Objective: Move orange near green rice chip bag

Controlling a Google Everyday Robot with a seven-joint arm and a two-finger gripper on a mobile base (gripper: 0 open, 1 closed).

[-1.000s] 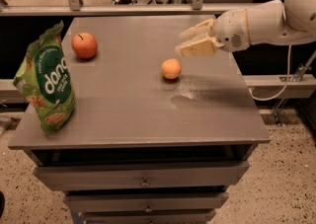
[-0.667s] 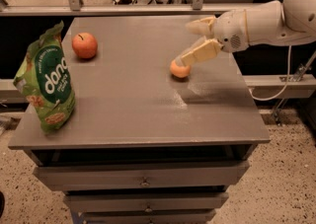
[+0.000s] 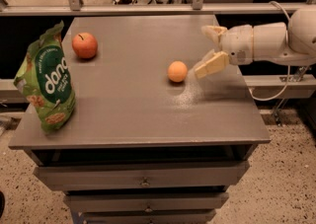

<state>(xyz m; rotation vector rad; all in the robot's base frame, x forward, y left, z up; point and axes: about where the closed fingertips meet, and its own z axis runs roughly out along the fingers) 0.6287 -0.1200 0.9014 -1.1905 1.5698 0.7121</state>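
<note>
The orange (image 3: 177, 71) is a small round yellow-orange fruit lying on the grey table top (image 3: 138, 109), right of centre. The green rice chip bag (image 3: 47, 84) stands upright at the table's front left corner, light green with a dark green oval and white lettering. My gripper (image 3: 208, 50) reaches in from the right on a white arm, just right of the orange and a little above the table. Its two cream fingers are spread apart and hold nothing; the lower fingertip is close to the orange.
A red apple (image 3: 84, 45) with a dark stem sits at the back left of the table. The table has drawers below its front edge. A metal rail runs behind the table. A cable hangs at the right.
The gripper has opened its fingers and come down beside the orange's right side. The orange has shifted slightly to the right; the apple and bag have not visibly shifted on the table.
</note>
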